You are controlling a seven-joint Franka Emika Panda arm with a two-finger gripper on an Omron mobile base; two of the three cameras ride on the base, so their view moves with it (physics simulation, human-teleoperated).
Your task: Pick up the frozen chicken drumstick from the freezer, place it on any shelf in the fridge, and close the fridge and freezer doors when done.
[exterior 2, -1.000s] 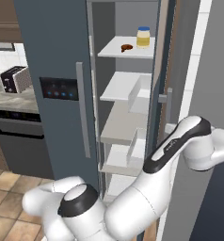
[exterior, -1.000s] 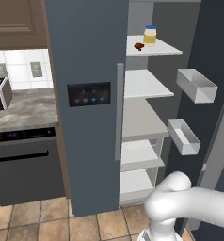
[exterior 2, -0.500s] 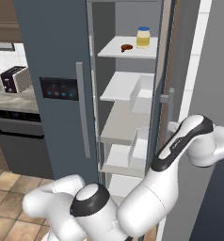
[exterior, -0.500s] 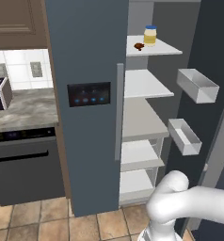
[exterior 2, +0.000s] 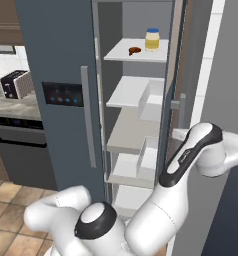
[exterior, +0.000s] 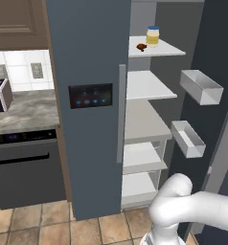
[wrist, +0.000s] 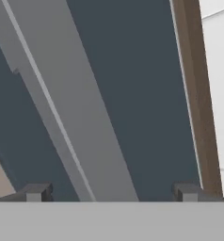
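Observation:
The frozen chicken drumstick [exterior: 141, 47] [exterior 2: 134, 50] lies on the top shelf of the fridge [exterior: 144, 124], beside a yellow blue-lidded jar [exterior: 153, 36] [exterior 2: 152, 39]. The fridge door [exterior: 216, 72] stands swung open to the right, its white bins [exterior: 200, 86] facing in. The freezer door [exterior: 90, 95] [exterior 2: 63, 94] with the black panel is shut. In the hand view my gripper [wrist: 111, 193] is open, close to the outer face of the fridge door [wrist: 142, 94], with the grey bar handle [wrist: 71, 108] running between its fingertips [wrist: 37, 192].
A toaster [exterior: 1, 94] [exterior 2: 15, 83] stands on the stone counter [exterior: 25, 112] left of the unit, above a dark oven front [exterior: 25, 167]. A brown cabinet panel [wrist: 198, 94] and a white wall lie just past the open door. Tiled floor [exterior: 39, 220] spreads below.
The arm's lower links have shifted slightly. The gripper stays open, and the drumstick, jar and freezer door have not moved, but the fridge door has swung slightly further open.

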